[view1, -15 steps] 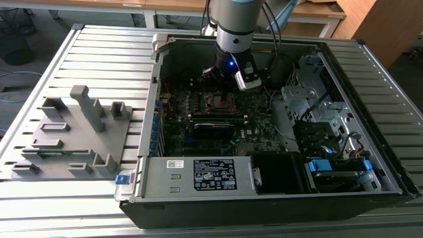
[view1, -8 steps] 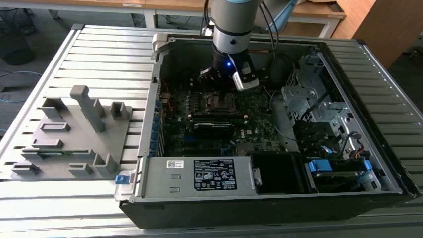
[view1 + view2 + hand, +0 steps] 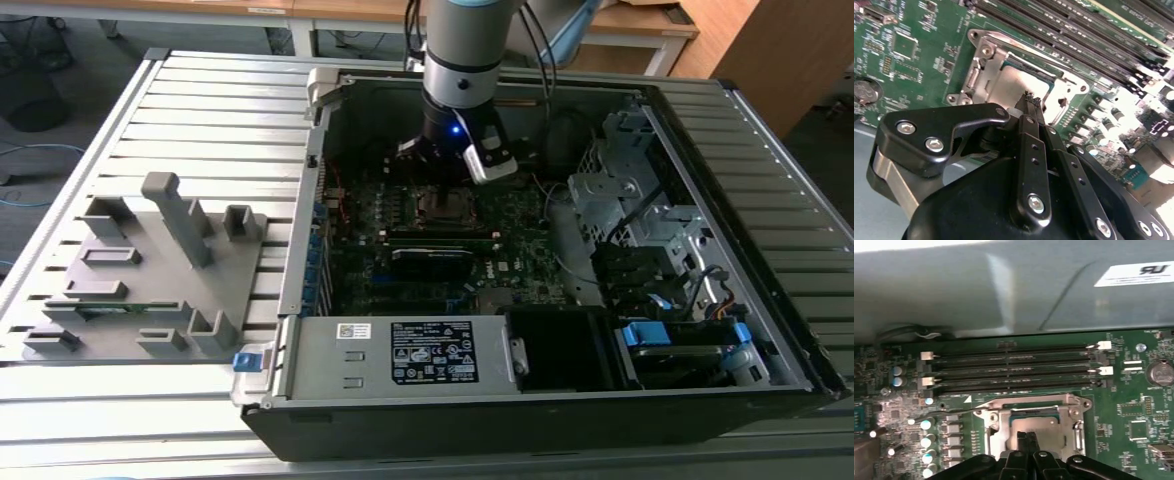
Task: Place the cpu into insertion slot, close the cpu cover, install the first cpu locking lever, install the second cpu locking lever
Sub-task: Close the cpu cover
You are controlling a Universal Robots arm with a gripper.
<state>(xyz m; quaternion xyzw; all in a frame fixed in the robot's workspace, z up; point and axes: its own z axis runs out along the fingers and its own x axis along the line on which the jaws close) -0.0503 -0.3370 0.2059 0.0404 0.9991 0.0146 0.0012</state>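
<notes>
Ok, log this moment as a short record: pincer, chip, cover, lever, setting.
tool: black pincer, fingertips together, low over the chip
part: small square cpu with dull silver-grey top, flat inside the frame's cut-out
plate: thin silvery square metal cover frame, lowered around the chip
latch: thin metal wire lever, lying along the green board beside the cover; latched or not, cannot tell
setting: open black computer case on a slatted metal table
</notes>
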